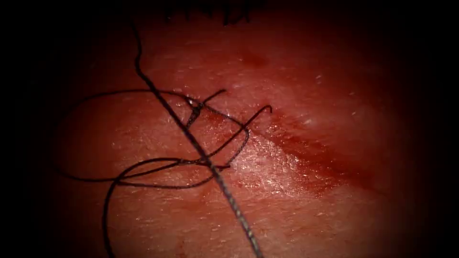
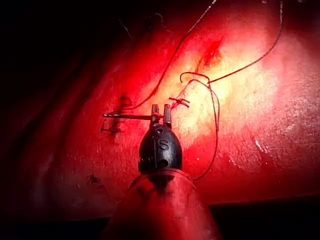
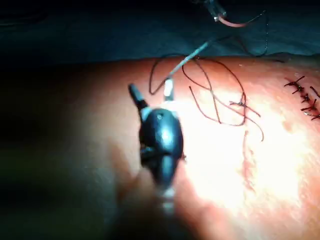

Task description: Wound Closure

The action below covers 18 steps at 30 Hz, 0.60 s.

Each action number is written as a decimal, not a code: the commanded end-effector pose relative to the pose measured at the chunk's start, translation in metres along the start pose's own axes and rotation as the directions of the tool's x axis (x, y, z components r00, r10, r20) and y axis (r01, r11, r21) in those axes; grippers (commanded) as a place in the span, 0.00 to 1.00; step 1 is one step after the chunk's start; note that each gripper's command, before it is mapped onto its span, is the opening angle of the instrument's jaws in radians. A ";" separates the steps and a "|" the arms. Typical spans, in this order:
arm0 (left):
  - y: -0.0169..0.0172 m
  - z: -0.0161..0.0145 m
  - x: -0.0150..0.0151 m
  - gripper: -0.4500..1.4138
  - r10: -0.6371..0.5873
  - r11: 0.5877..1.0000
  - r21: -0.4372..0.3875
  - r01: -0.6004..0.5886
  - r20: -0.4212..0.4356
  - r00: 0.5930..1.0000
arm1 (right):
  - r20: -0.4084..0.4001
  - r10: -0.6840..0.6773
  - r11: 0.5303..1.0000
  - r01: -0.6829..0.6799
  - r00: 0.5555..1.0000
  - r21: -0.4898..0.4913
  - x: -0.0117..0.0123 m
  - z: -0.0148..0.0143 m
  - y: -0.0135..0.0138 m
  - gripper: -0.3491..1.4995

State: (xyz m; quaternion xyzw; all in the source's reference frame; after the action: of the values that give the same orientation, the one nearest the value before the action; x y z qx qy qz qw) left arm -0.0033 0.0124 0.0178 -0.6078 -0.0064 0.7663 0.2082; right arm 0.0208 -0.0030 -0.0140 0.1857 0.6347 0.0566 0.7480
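The cut (image 1: 311, 157) runs slanting down to the right across the tissue (image 1: 287, 71), with red fluid along it. A knot (image 1: 193, 109) sits at its upper left end, and thin thread loops (image 1: 158, 165) lie on the tissue left of it. One strand (image 1: 191, 138) crosses taut above them. My left tool (image 2: 161, 114) is shut on the needle (image 2: 127, 116) near one end. The needle is out of the tissue and also shows as a curve (image 3: 235, 23). My right tool (image 3: 151, 91) stands open over the tissue, with the taut strand (image 3: 190, 59) passing one jaw tip.
Finished stitches (image 3: 302, 95) lie in a row further along the wound, also seen near the needle (image 2: 119, 105). A free thread end (image 1: 270, 107) curls up beside the cut. The tissue's edge meets a dark cloth (image 3: 100, 35).
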 end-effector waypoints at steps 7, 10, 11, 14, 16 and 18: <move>-0.0009 -0.0003 -0.0008 0.00 -0.014 1.000 0.011 0.015 -0.021 1.000 | -0.161 0.036 0.999 -0.034 0.986 0.010 0.0009 -0.0061 -0.0011 0.99; -0.0011 -0.0006 -0.0009 0.00 -0.027 1.000 0.014 0.027 -0.028 0.999 | -0.193 0.059 0.998 -0.064 0.979 -0.017 0.0007 -0.0084 0.0001 0.93; -0.0011 -0.0006 -0.0009 0.00 -0.027 1.000 0.015 0.027 -0.027 0.999 | -0.192 0.068 0.997 -0.075 0.979 -0.033 0.0006 -0.0088 0.0008 0.90; -0.0009 -0.0003 -0.0009 0.00 -0.027 0.999 0.019 0.027 -0.026 0.999 | -0.152 0.077 0.985 -0.098 0.985 -0.140 -0.0004 -0.0088 0.0035 0.90; -0.0007 -0.0001 -0.0008 0.00 -0.027 0.999 0.022 0.028 -0.025 0.999 | -0.080 0.092 0.970 -0.107 0.993 -0.220 -0.0018 -0.0084 0.0063 0.85; -0.0006 -0.0002 -0.0008 0.00 -0.027 0.999 0.020 0.028 -0.027 0.999 | -0.028 0.091 0.955 -0.095 0.995 -0.282 -0.0026 -0.0082 0.0084 0.80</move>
State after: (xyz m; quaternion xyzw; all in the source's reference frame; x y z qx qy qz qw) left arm -0.0022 0.0126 0.0180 -0.6153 -0.0043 0.7554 0.2254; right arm 0.0130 0.0053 -0.0102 0.1029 0.6072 0.1857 0.7657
